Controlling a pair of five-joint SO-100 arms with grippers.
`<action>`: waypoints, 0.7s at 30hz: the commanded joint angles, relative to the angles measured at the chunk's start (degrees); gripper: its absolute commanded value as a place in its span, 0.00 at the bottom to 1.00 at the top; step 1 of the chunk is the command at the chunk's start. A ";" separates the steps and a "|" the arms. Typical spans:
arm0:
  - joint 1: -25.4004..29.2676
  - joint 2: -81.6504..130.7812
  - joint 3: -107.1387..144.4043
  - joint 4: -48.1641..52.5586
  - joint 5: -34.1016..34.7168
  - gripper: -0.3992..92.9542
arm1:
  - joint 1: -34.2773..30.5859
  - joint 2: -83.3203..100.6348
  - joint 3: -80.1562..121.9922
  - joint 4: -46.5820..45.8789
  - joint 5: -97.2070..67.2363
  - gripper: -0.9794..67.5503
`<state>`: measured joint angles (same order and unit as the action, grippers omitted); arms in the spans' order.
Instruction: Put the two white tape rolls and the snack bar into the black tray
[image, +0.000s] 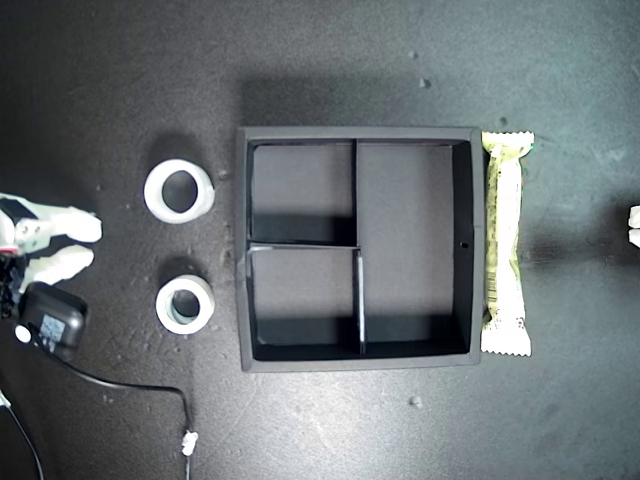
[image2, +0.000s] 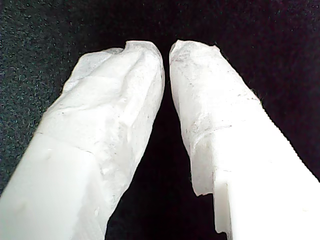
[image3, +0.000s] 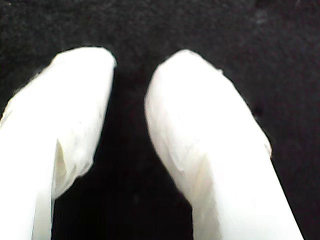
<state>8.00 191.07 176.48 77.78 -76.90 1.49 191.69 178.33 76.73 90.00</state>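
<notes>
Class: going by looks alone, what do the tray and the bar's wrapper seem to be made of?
The black tray: probably matte plastic or card; its thin straight walls and dividers show almost no shine. The snack bar: probably thin plastic film, given its crimped, zigzag ends and printed surface.

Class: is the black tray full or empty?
Empty. The tray's compartments show bare floor; both tape rolls and the snack bar lie outside.

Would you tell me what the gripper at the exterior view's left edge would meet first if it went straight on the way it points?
Probably the black tray, at its nearest wall. The gripper aims between the larger tape roll and the smaller tape roll, though it might brush the larger; its height is unclear.
</notes>
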 joint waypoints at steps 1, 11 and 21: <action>0.88 2.90 3.34 2.11 -1.41 0.07 | -0.26 0.18 0.70 0.09 -8.70 0.03; 0.88 2.90 3.34 2.20 -0.79 0.07 | -0.26 0.18 0.70 0.09 -8.70 0.03; 0.88 2.90 3.34 2.20 -0.79 0.07 | -0.26 0.18 0.70 0.09 -8.70 0.03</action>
<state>8.00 191.07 176.48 77.78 -77.61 1.41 191.69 178.33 76.73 90.00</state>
